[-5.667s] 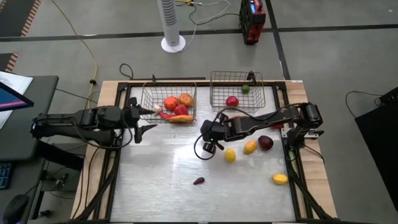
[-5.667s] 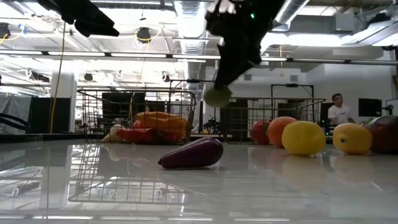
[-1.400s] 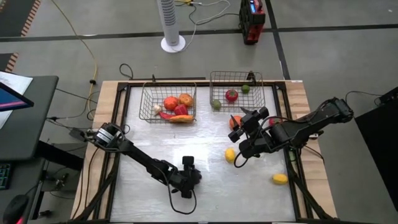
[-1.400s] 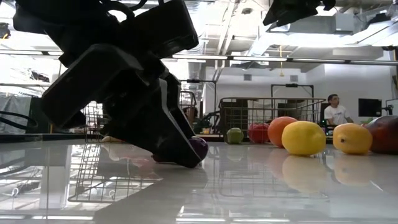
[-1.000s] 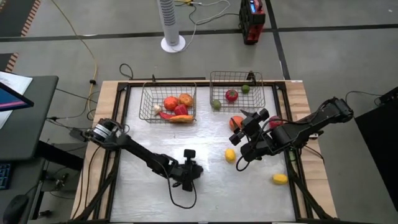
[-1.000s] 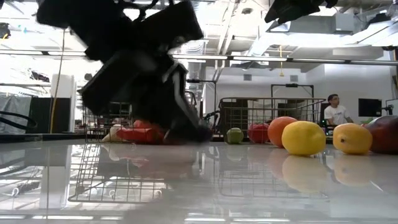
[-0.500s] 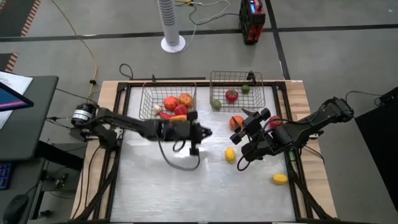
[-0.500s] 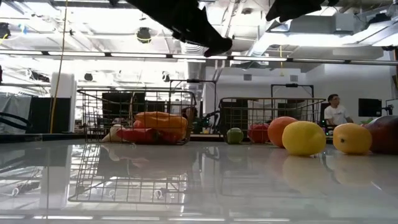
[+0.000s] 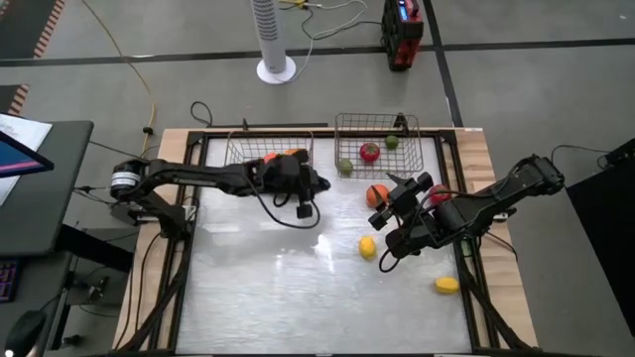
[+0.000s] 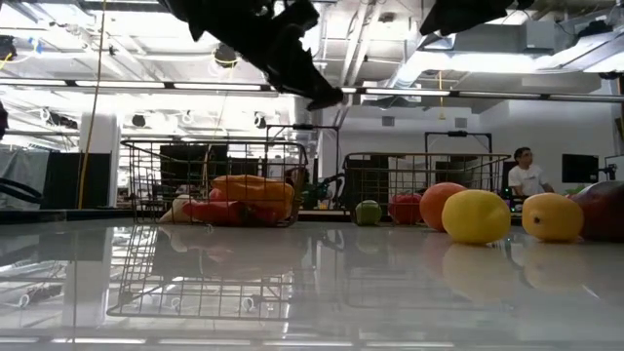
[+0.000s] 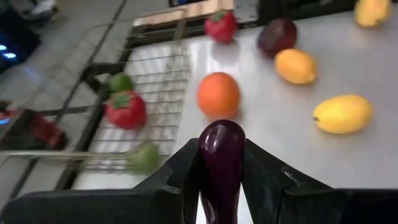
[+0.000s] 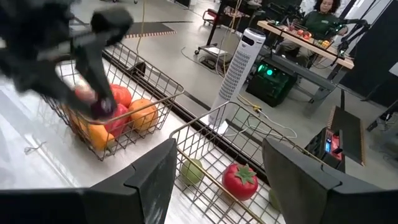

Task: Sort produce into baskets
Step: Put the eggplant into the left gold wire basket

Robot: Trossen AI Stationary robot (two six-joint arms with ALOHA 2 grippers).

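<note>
Two wire baskets stand at the table's far edge. The left basket (image 9: 236, 164) holds red and orange produce, the right basket (image 9: 347, 129) a red piece and two green ones. My left gripper (image 9: 316, 184) hangs high by the left basket's right end, shut on a dark purple eggplant (image 11: 221, 152). The right wrist view also shows the eggplant (image 12: 99, 107), at that basket. My right gripper (image 9: 389, 216) hovers open over the table's right half, beside an orange (image 9: 377, 195), with nothing between its fingers. My left gripper pinches the eggplant by its two sides (image 11: 219, 171) between its two fingers (image 11: 264, 174). The eggplant lies along the fingers, and its rounded end (image 11: 221, 130) sticks out past the fingertips. It is lifted well clear of the table.
Loose produce lies on the right half of the table: a yellow lemon (image 9: 367, 247), another yellow piece (image 9: 446, 286) near the right edge, and a dark red piece (image 9: 438, 195) half under the right arm. A tower fan (image 9: 273, 40) stands beyond the far edge. A person (image 10: 527, 171) sits far behind.
My left gripper has risen from the table's near middle, carrying the eggplant up off the table. It has swung toward the far edge, over to the left basket's right end.
</note>
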